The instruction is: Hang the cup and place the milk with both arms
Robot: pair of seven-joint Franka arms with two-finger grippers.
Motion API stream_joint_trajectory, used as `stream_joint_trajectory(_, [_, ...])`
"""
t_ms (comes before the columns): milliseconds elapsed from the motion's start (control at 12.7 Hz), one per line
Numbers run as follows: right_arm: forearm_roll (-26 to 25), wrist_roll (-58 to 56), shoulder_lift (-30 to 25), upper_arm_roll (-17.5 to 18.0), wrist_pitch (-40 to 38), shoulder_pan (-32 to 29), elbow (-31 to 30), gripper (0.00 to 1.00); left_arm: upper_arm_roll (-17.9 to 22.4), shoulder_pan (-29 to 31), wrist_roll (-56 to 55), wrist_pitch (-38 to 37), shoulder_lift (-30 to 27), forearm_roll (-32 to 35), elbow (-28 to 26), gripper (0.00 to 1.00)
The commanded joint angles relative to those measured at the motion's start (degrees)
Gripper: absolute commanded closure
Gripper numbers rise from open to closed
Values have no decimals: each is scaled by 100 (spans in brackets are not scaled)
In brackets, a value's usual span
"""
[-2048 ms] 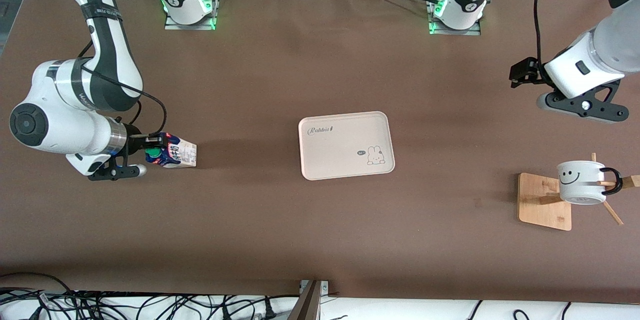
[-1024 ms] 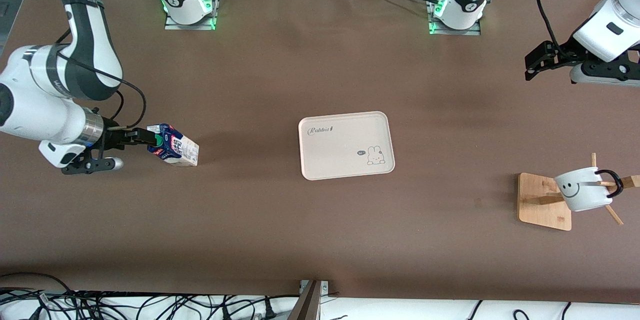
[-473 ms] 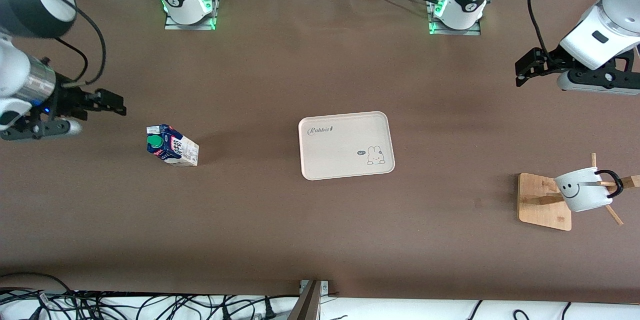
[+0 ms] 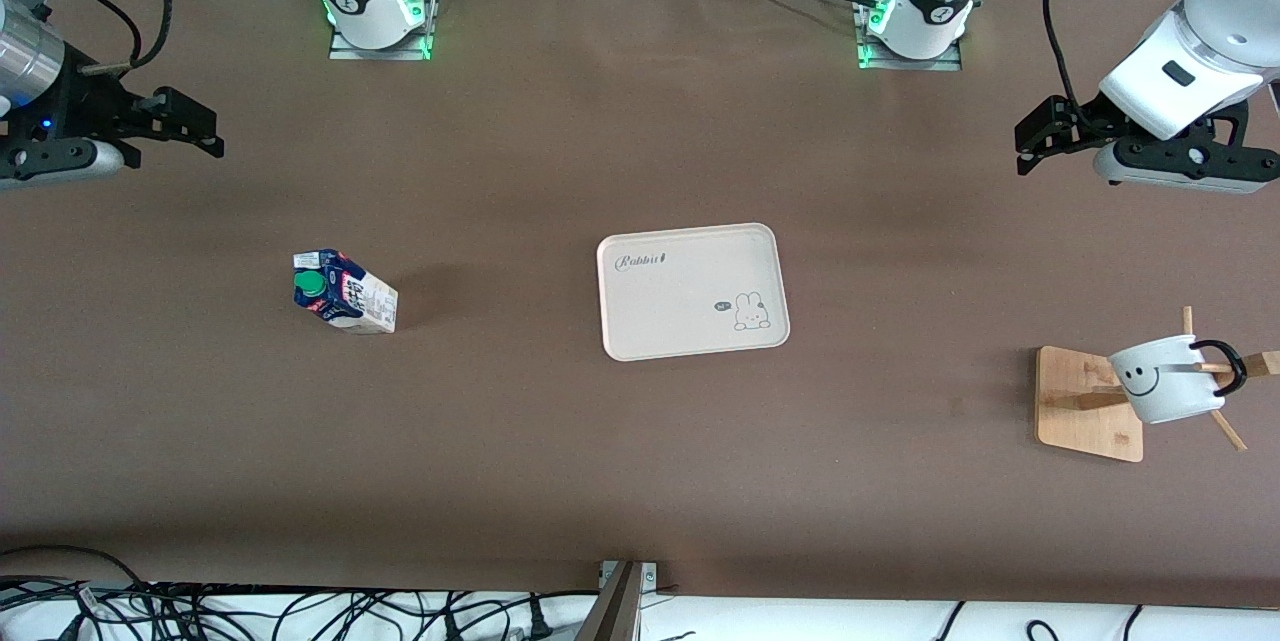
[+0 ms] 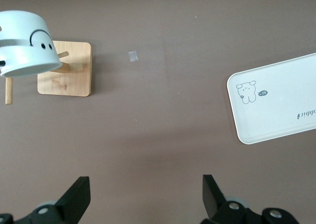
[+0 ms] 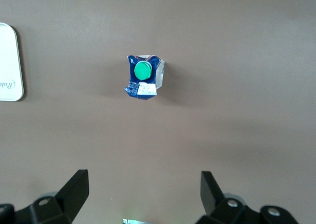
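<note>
The milk (image 4: pixel 343 293) stands on the bare table toward the right arm's end, apart from the tray; the right wrist view shows its green cap (image 6: pixel 143 70) from above. The cup (image 4: pixel 1165 381) hangs tilted by its black handle on a peg of the wooden rack (image 4: pixel 1088 406) toward the left arm's end; it also shows in the left wrist view (image 5: pixel 24 41). My right gripper (image 4: pixel 200 126) is open and empty, up over bare table, away from the milk. My left gripper (image 4: pixel 1035 136) is open and empty, up over bare table away from the rack.
A beige tray (image 4: pixel 690 321) with a rabbit print lies at the table's middle; it also shows in the left wrist view (image 5: pixel 276 130) and, at its edge, in the right wrist view (image 6: pixel 9 63). Cables lie along the table's front edge.
My right gripper let go of the milk and drew up and away from it; the milk stays standing. The cup settled tilted on its peg. My left gripper shifted slightly.
</note>
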Motion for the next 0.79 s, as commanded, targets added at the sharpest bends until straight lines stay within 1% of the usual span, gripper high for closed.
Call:
stream_joint_trajectory(0, [-305, 117, -145, 249, 111, 9, -80, 0, -5, 50, -58, -97, 83, 64, 175, 0])
stream_joint_trajectory(473, [-261, 56, -13, 206, 33, -44, 88, 0, -5, 67, -67, -264, 75, 64, 158, 0])
stream_joint_trajectory(709, [-235, -278, 14, 197, 24, -53, 157, 0, 4, 67, -67, -264, 75, 64, 158, 0])
